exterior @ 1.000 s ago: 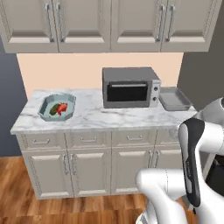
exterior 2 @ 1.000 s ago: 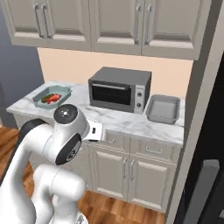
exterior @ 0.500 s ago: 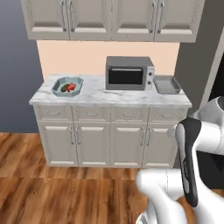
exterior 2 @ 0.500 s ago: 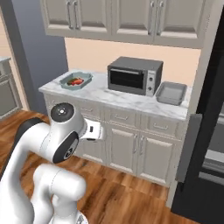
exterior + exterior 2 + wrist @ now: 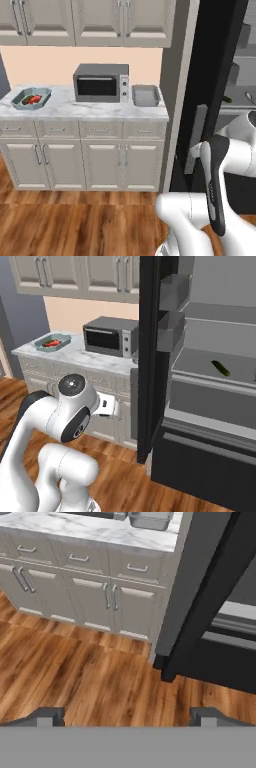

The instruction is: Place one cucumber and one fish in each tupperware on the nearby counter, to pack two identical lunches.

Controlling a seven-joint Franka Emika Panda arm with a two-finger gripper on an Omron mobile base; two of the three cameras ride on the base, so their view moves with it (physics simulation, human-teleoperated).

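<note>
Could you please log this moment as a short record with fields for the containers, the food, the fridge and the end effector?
blue container: left end of the counter, holds a red fish and something green
grey tray: right of the toaster oven, empty
cucumber: on a shelf in the open fridge
end effector: open, empty, pointing at the wooden floor

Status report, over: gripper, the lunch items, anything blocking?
Gripper open, empty, aimed at the floor. Cucumber on fridge shelf; teal tupperware loaded, grey tupperware empty. Open fridge door stands between.
</note>
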